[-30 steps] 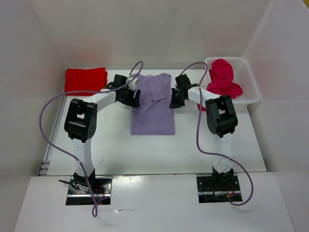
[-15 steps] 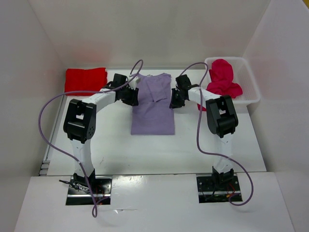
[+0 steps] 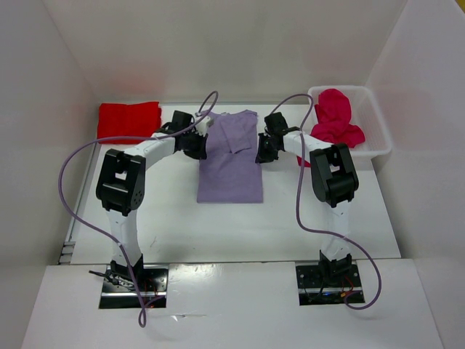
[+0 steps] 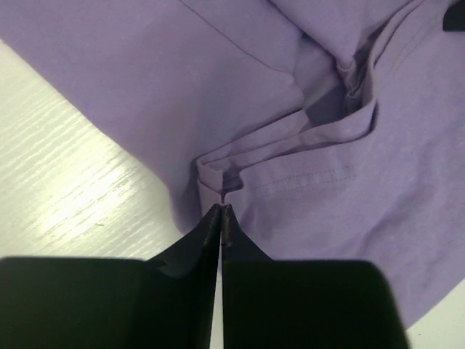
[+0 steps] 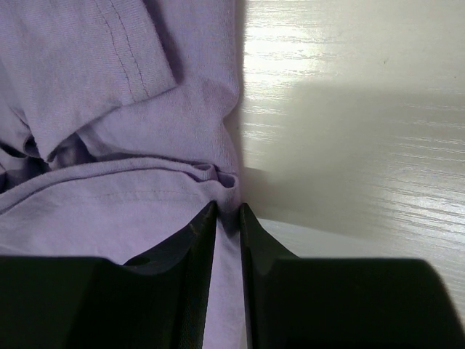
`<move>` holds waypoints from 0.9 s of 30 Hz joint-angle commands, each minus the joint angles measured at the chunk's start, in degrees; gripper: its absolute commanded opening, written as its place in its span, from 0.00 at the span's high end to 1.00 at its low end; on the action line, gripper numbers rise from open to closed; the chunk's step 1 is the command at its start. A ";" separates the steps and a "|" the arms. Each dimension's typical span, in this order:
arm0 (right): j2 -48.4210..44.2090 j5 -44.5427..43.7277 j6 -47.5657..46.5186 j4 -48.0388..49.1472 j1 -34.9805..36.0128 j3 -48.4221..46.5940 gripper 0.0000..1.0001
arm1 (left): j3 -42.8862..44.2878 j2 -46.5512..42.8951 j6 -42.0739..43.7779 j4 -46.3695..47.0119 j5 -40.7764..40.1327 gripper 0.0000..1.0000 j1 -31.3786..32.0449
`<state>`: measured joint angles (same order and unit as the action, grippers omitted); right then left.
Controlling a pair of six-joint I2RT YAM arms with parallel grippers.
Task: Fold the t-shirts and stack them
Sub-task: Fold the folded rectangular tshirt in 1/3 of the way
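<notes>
Lavender t-shirt (image 3: 230, 156): lay flat mid-table, between the two arms.
Left gripper (image 4: 220, 211): fingers pressed together, pinching a folded hem at the shirt's left edge.
Right gripper (image 5: 228, 211): fingers nipped bunched cloth at the right edge.
Room: white table (image 3: 218, 225) showed toward the arm bases; red t-shirt (image 3: 128, 119) far left, crimson t-shirt (image 3: 336, 120) in the bin (image 3: 379, 131) far right.

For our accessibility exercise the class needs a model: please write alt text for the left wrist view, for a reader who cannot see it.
The left gripper, jaws shut, pinches a folded hem corner of the lavender t-shirt. The creased shirt fills most of the frame, and the bare white table shows at the left.
</notes>
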<state>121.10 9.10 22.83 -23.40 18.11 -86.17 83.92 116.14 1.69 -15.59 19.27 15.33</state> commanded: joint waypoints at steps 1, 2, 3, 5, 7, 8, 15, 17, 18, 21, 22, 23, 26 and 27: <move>-2.80 -1.10 -0.59 0.55 -0.44 1.09 0.79 | 2.04 -0.30 0.60 -0.14 2.18 0.98 0.40; -2.80 -1.11 -0.59 0.55 -0.44 1.09 0.81 | 2.65 -0.30 0.59 -0.14 1.22 1.00 0.40; -2.80 -1.71 -0.59 0.55 -0.44 1.09 0.84 | 2.65 -0.91 0.59 -0.14 0.60 1.00 0.40; -2.80 -1.72 -0.59 0.55 -0.44 1.09 0.90 | 2.65 -1.70 0.59 0.38 -0.63 1.00 0.40; -2.27 -1.72 -0.59 0.55 -0.96 1.09 0.97 | 2.65 -3.54 0.59 0.92 -1.69 1.00 -0.13; -2.27 -1.72 -0.59 0.55 -0.97 1.09 0.98 | 2.65 -3.55 1.20 0.92 -2.38 1.00 -0.13; -2.27 -1.72 -0.59 0.55 -0.97 1.09 1.00 | 2.65 -4.69 1.21 0.40 -7.48 1.00 -0.13; -2.27 -1.72 -0.59 0.55 -0.97 1.09 1.00 | 2.65 -4.69 1.21 0.39 -8.98 1.00 -0.13; -2.27 -1.20 -0.59 0.55 -0.97 1.09 1.00 | 2.13 -5.21 1.21 0.39 -10.64 1.00 -0.13; -2.27 -0.58 -0.59 0.55 -0.97 0.57 0.98 | 1.42 -5.22 1.21 0.39 -11.88 1.00 -0.13; -2.27 -0.58 -0.59 0.55 -0.97 0.04 0.98 | 0.73 -5.22 1.21 0.39 -11.88 1.00 -0.13; -2.27 -0.58 -0.59 0.55 -0.97 0.04 0.96 | 0.02 -5.22 1.21 0.91 -11.88 1.00 -0.13; -1.75 -0.58 -0.59 0.55 -0.97 -0.66 0.94 | -0.51 -5.22 1.21 1.44 -10.75 1.00 -0.13; -1.74 -0.58 -0.59 0.55 -0.97 -1.27 0.94 | -0.51 -4.52 1.21 1.44 -10.74 1.00 -0.13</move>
<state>121.08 9.30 22.85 -23.35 17.89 -85.93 83.96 113.34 1.76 -15.75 8.97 15.49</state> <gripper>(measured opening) 0.059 0.003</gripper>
